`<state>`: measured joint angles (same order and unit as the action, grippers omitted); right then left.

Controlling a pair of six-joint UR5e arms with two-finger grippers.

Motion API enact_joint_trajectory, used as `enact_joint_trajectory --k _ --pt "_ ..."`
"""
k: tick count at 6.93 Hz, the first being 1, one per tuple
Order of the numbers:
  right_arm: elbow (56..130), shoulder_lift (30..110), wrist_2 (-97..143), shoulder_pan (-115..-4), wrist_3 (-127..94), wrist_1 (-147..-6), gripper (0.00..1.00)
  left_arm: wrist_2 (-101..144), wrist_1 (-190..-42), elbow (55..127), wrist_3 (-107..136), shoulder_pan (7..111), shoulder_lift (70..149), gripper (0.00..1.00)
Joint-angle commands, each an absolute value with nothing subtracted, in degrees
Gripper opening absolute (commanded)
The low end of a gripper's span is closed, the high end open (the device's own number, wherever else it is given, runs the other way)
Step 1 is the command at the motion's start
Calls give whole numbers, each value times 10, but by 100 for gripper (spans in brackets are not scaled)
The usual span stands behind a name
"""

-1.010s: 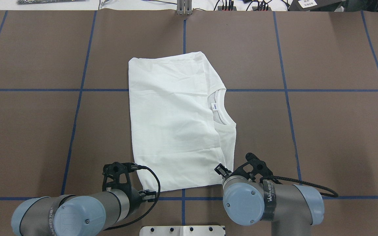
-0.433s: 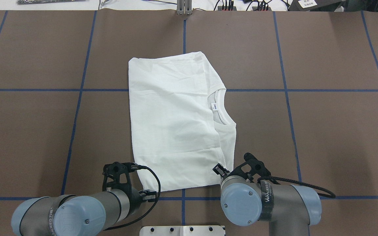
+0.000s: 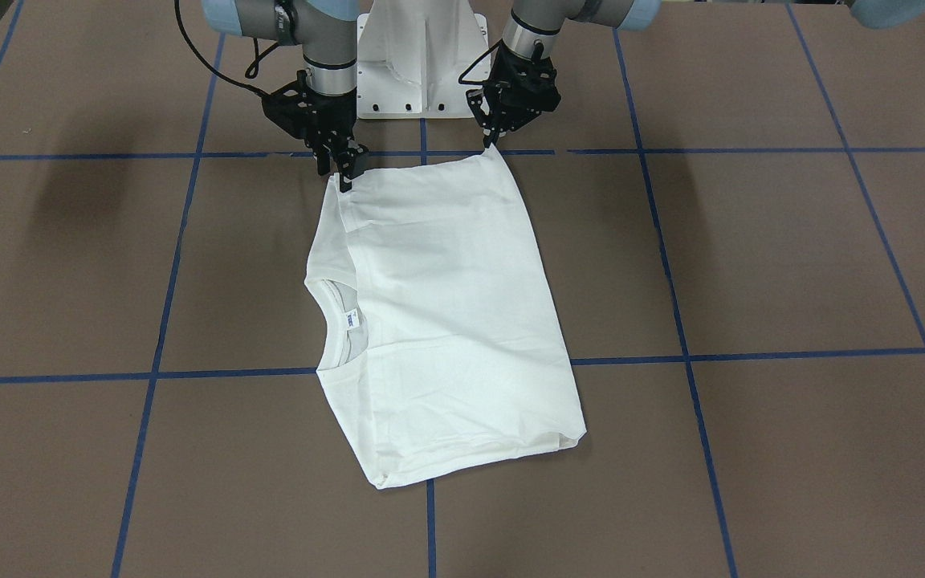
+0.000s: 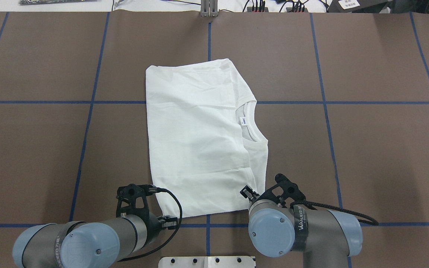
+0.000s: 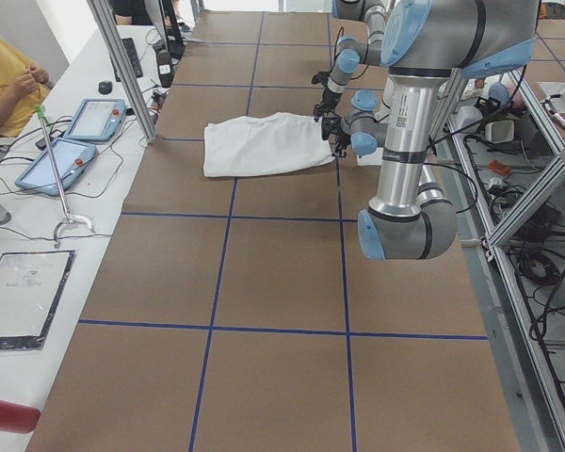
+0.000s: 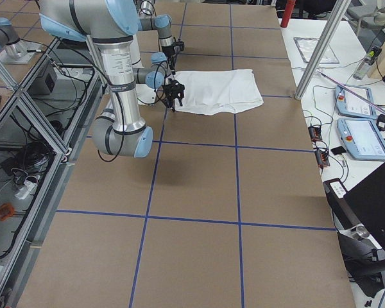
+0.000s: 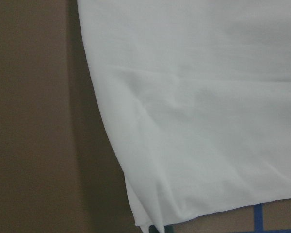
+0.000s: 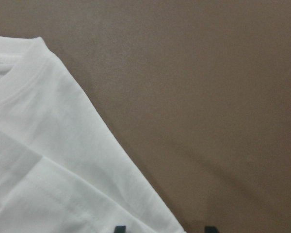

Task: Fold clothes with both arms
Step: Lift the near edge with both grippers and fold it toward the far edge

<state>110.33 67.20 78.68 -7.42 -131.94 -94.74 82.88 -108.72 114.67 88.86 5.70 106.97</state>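
Along the robot-side edge of the brown blue-taped table, about midway, both arms look set up for the next fold. The left black clawed gripper sits right at the near-left corner of the white thin-cotton T-shirt; its fingers have pinched it. The shirt lies flat mid-table, already folded, collar toward the table's right end. The right black clawed gripper has its fingers spread, straddling the near-right corner. My guess for next: the right clamps too, both lift evenly, and carry that edge over toward the far one. The small neck label has blue print, unreadable. The strap on the right arm reads something like "WANJEED".
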Motion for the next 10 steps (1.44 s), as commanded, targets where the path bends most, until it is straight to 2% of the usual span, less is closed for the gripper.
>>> enact_joint_trajectory --k 1,2,5,6,7,10 --pt "1104 671 786 -74 -1335 -945 14 829 -1087 1148 889 57 1070 0" --pt "1105 671 781 -73 -1336 -944 0 829 -1087 1150 889 57 1070 0" --pt "1113 671 765 -74 -1336 -947 0 830 -1087 1153 888 57 1071 0" --pt "1135 671 766 -79 -1335 -951 0 833 -1084 1176 878 60 1069 0" --pt "1196 678 767 -86 -1333 -969 0 854 -1053 1221 821 67 1064 0" --pt "1406 669 796 -75 -1334 -1179 0 934 -915 1352 791 102 1071 0"
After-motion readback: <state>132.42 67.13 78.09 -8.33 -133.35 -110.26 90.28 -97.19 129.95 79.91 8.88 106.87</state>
